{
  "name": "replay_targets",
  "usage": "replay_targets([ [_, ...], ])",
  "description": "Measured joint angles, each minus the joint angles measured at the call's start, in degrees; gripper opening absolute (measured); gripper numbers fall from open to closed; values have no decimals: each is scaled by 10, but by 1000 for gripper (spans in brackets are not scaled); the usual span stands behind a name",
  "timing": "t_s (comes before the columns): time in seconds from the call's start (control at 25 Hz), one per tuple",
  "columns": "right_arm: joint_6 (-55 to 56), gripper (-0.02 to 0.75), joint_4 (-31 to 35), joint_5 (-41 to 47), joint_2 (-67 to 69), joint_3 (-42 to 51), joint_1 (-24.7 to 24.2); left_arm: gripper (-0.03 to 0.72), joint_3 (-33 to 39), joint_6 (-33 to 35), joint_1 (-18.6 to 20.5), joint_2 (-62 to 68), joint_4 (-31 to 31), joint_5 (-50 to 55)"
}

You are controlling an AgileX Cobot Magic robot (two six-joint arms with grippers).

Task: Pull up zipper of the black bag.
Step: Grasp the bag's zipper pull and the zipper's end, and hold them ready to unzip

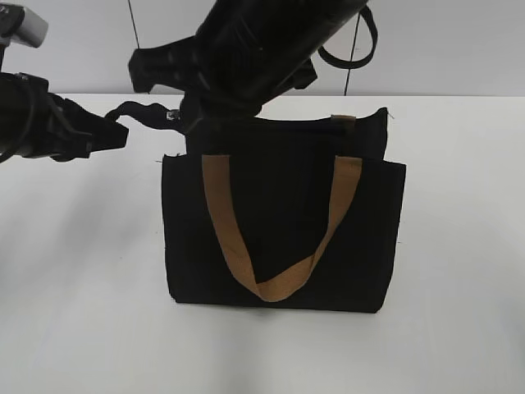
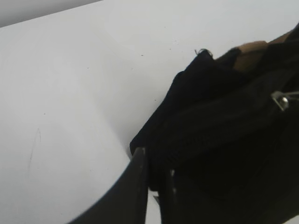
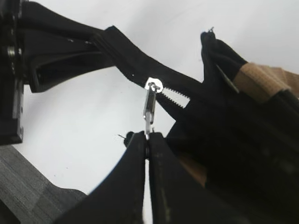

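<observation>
- Bright, even light; the white worktop (image 1: 82,328) is nearly washed out.
- The black bag (image 1: 283,238) loses fabric detail in shadow.
- Glare on the zipper (image 3: 150,107) above the softly blurred right fingers (image 3: 135,177).

The left arm (image 1: 49,123) was black and chunky, with a light grey box (image 1: 23,26) on top. The right arm (image 1: 262,41) was a thick black tube with a looping black cable (image 1: 353,45). The right gripper (image 3: 147,140) had smooth, black, pointed fingers (image 3: 126,182).
</observation>
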Motion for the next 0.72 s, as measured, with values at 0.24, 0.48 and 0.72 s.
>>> replay_targets([
  [0.24,7,-15,-54,32,-9,0,0,22,0,-14,-3,0,1,6],
  [0.48,39,-15,-131,81,-22,0,0,22,0,-18,-4,0,1,7],
  [0.72,42,-15,-152,138,-26,0,-7,22,0,-21,-5,-1,2,18],
])
